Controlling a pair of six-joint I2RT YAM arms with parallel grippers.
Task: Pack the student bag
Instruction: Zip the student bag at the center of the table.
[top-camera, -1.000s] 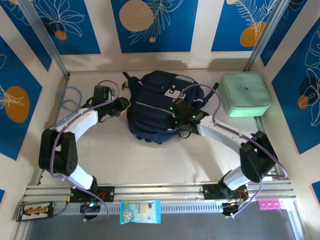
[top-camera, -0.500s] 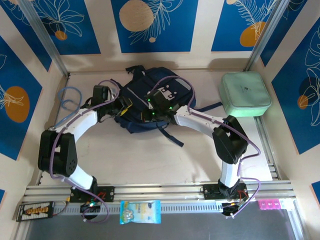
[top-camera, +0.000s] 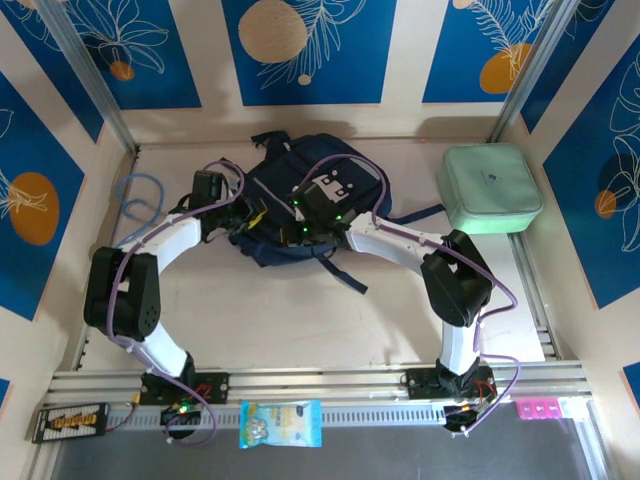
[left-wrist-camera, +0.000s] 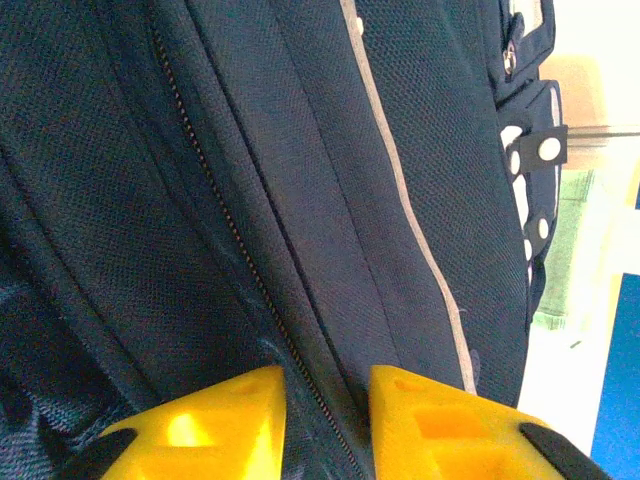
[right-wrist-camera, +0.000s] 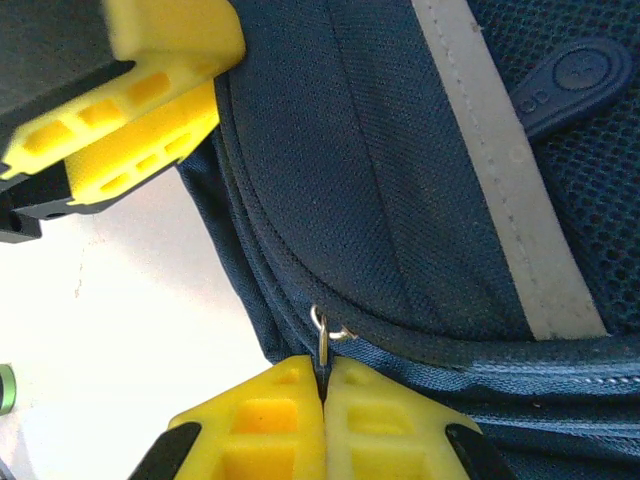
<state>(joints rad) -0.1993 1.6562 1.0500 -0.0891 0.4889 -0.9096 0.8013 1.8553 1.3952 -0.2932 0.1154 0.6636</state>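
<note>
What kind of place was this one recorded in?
Probably a staged robot test cell, not a real room: a cream tabletop boxed in by blue leaf-print wall panels, with an aluminium rail along its near edge.

Lab test cell: aluminium rails (top-camera: 330, 382), patterned panel walls (top-camera: 300, 50).

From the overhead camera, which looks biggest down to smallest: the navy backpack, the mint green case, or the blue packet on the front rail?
1. navy backpack, clearly largest
2. mint green case
3. blue packet, smallest
No two look alike.
</note>
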